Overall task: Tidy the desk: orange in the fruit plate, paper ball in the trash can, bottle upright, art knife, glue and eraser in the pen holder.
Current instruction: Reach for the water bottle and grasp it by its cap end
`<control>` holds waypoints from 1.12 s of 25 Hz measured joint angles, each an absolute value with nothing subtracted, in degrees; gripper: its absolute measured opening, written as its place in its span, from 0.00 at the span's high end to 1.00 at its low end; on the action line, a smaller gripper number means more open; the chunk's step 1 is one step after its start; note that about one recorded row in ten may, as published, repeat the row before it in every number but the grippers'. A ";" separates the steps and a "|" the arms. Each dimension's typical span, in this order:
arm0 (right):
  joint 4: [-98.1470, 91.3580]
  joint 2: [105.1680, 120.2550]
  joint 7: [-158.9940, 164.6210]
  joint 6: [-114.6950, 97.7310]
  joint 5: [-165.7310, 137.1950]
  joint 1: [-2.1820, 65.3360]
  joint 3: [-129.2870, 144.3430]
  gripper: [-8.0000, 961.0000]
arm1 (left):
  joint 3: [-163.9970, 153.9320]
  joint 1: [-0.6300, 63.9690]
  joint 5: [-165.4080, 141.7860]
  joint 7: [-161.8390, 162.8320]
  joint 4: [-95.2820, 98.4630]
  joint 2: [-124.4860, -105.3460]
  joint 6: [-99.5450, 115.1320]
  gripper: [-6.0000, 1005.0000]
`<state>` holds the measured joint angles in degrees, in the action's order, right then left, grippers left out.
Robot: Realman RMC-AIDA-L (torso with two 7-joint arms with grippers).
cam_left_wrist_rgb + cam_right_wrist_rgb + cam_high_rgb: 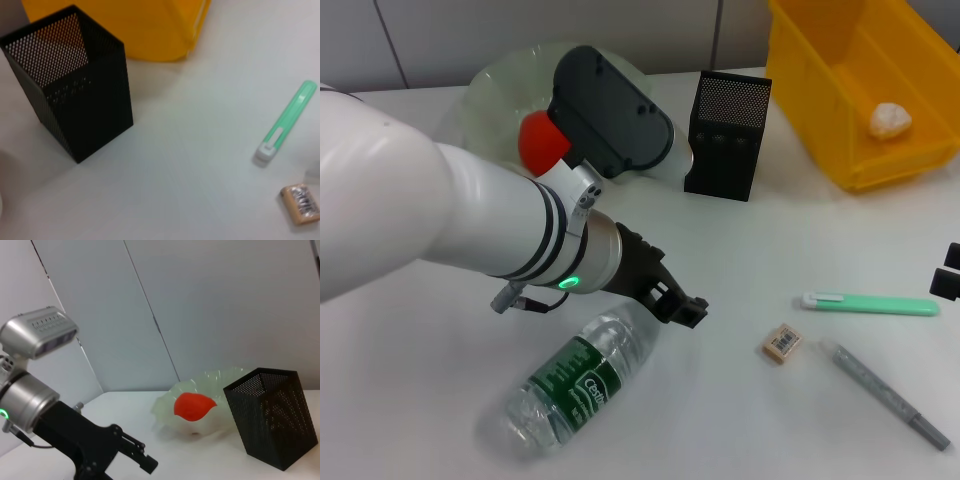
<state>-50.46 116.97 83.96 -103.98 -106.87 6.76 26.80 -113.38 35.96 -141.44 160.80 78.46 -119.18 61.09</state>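
The clear bottle [575, 385] with a green label lies on its side near the table's front. My left gripper [676, 302] hangs open just above its neck end and holds nothing; it also shows in the right wrist view [142, 456]. The orange [540, 141] rests in the pale fruit plate [490, 90]. The paper ball [890, 120] lies in the yellow trash can [850, 150]. A green art knife [870, 303], a tan eraser [781, 343] and a grey glue stick [890, 395] lie on the table to the right. The black mesh pen holder [725, 135] stands upright. My right gripper [948, 270] sits open at the right edge.
The white table [740, 420] carries everything. The pen holder [75, 85] stands close to the yellow trash can [150, 25]. The art knife [287, 120] and eraser [300, 204] lie apart from each other, right of the bottle.
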 joint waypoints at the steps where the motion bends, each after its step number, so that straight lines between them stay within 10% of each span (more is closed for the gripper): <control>1: -50.27 116.98 83.96 -103.98 -106.85 6.78 26.80 0.45 | -113.54 36.21 -141.47 160.75 77.78 -119.18 60.85 0.22; 28: -49.03 117.21 84.34 -103.97 -106.81 6.83 26.73 0.45 | -116.87 37.07 -141.10 158.54 72.36 -119.18 56.56 0.22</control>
